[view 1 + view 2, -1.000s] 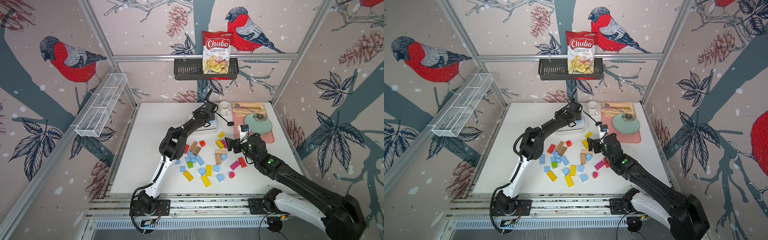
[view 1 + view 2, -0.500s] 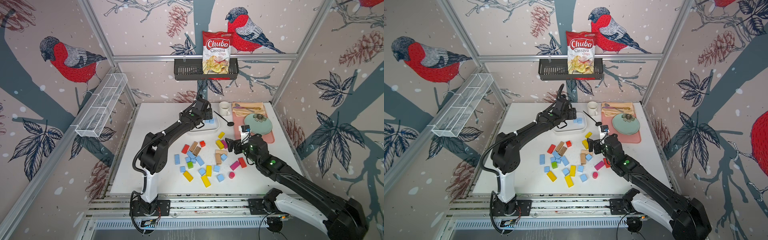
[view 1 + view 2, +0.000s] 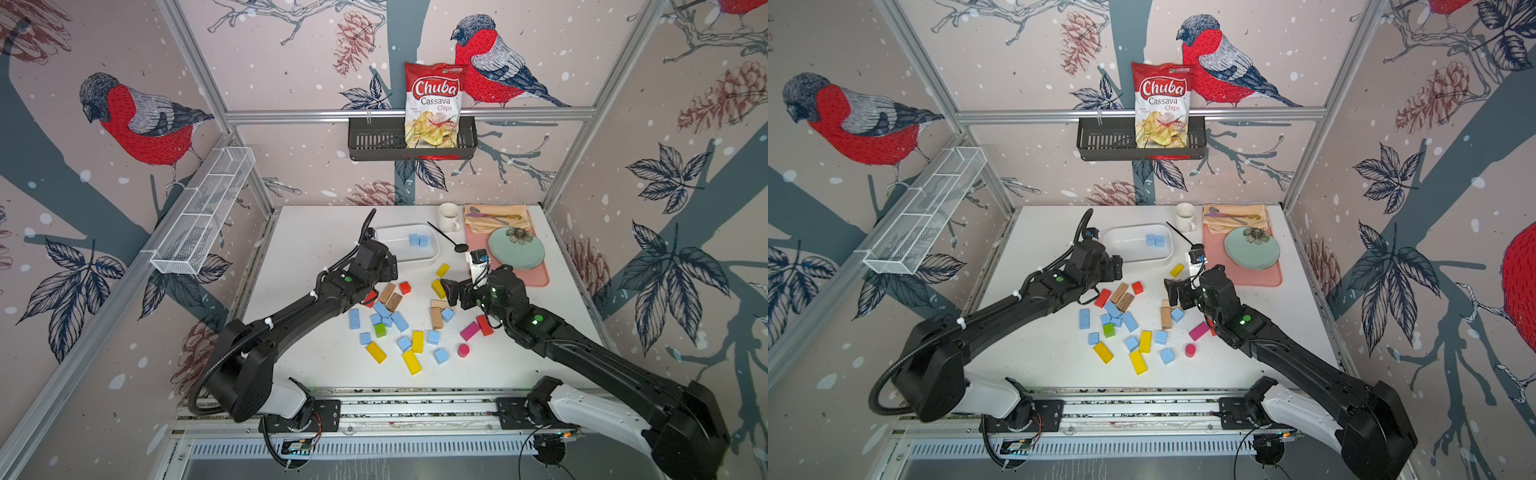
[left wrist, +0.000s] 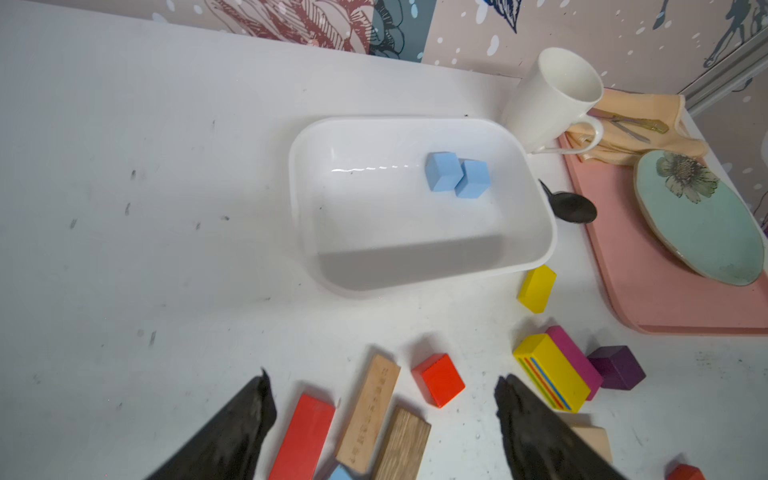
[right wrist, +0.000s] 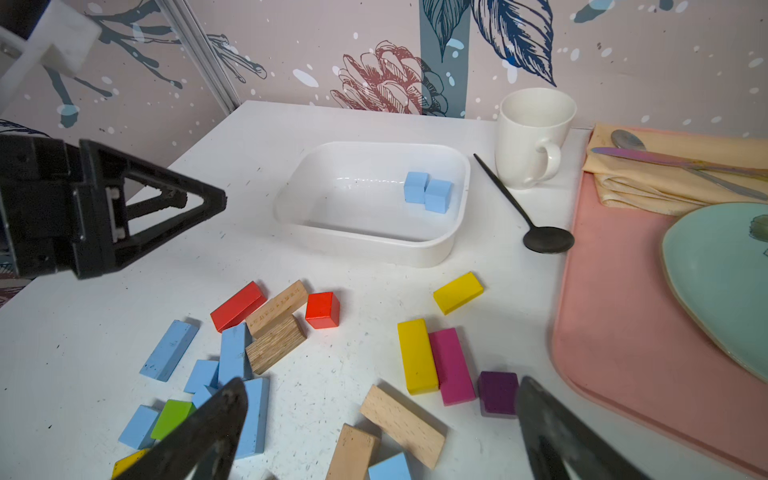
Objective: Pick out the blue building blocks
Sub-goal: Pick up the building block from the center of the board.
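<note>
Tray (image 4: 415,270) held two blue blocks (image 4: 456,178); more lay loose on tabletop (image 4: 166,249). Left fingers (image 4: 245,424) and right fingers (image 5: 216,419) were wide apart, holding nothing.

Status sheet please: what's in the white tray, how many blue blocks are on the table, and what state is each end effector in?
In tray: two blue cubes, touching each other, in the white tray
On table: about ten blue blocks, mixed in with other colours
Left end effector: open, empty, between the tray and the pile, by the red bar
Right end effector: open, empty, by a tan block and the purple cube
Nearby: mug, black spoon, pink mat
</note>
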Tool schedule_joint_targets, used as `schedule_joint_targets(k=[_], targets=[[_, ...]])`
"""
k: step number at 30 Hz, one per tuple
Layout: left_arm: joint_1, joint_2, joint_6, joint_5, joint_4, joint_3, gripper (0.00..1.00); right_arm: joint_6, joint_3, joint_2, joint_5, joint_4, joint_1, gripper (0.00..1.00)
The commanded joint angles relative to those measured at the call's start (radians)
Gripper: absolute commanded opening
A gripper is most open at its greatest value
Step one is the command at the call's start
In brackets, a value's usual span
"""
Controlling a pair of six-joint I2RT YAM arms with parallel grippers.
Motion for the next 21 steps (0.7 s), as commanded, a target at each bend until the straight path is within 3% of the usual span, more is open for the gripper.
schedule_joint_targets(k=[1, 13, 21], targets=[[-0.001, -0.049, -0.055, -0.083, -0.005, -0.072, 0.87, -0.009, 0.021, 0.015, -0.01, -0.01, 0.013, 1.0], [-0.003, -0.116, -0.199, -0.121, -0.051, -0.288, 0.85, -0.034, 0.058, 0.07, -0.047, -0.022, 0.035, 1.0], [-0.007, -0.078, -0.245, -0.117, -0.025, -0.357, 0.75, -0.012, 0.057, 0.054, -0.025, -0.039, 0.059, 1.0]])
